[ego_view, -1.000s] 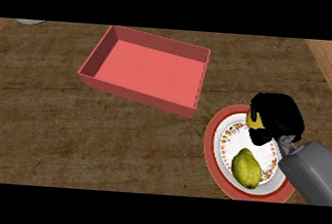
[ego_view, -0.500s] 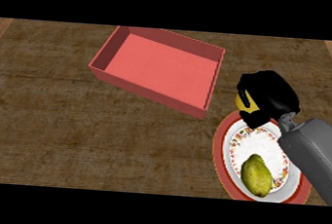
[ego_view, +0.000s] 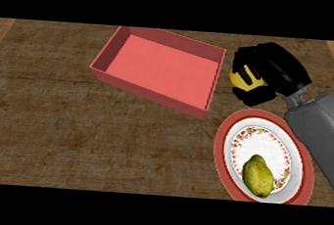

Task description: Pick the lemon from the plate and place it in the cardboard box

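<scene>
**Lemon off the plate, beside the box**

Since half a second ago, right hand [ego_view: 265,75] shifted up from the plate [ego_view: 229,147] toward the box, now curled round the lemon [ego_view: 245,79], yellow showing between black fingers. Poised just right of the red box's [ego_view: 159,68] right wall, not yet over its interior. Box open-topped, nothing inside. On the plate, a yellow-green fruit [ego_view: 258,175] lying near the lower rim. Bare wooden counter [ego_view: 67,132] left and below the box. Left hand out of view.
</scene>
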